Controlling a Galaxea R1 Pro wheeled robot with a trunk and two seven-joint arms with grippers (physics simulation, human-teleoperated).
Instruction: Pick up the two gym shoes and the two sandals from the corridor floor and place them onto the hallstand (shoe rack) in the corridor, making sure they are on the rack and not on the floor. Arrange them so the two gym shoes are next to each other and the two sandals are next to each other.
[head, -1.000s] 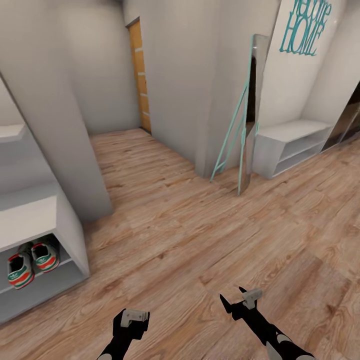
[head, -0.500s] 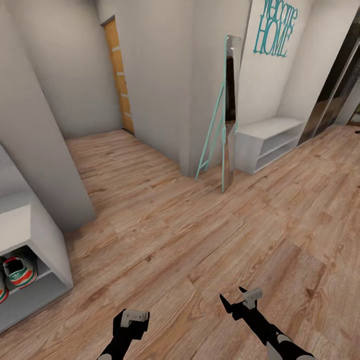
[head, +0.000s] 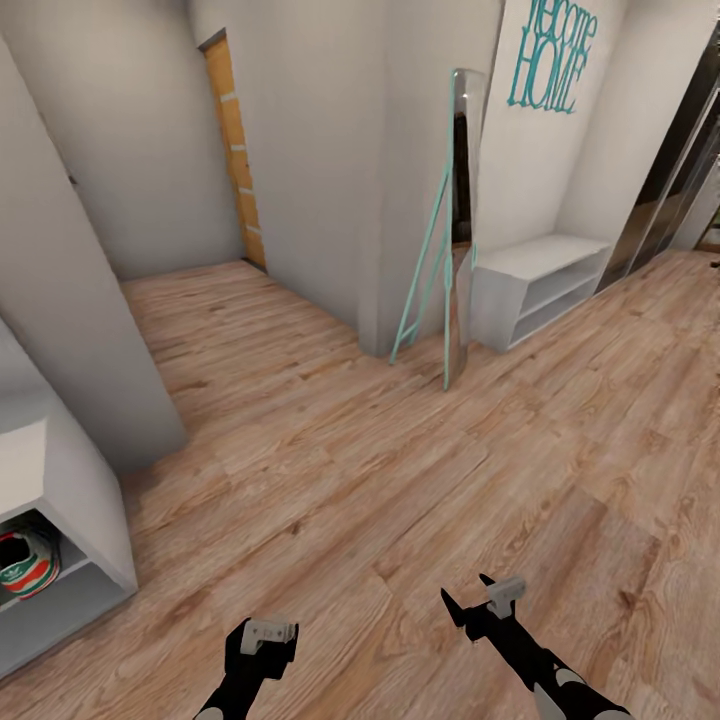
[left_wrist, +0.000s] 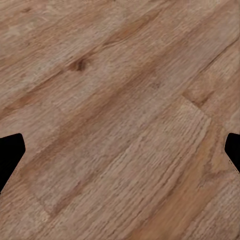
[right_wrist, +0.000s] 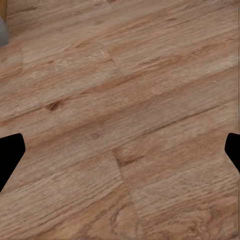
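Two gym shoes sit on the rack (head: 60, 480), likely light and best gripped at their stiff heels, as both grippers, left (head: 262, 640) and right (head: 478, 602), hang spread and empty.

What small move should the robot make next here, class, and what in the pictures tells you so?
Probably keep turning the base to look for the sandals. Two gym shoes already sit inside the hallstand at the head view's left edge. Both the left gripper and the right gripper are open and hold nothing, with only corridor floor between their fingers. No sandal is visible to reach for.
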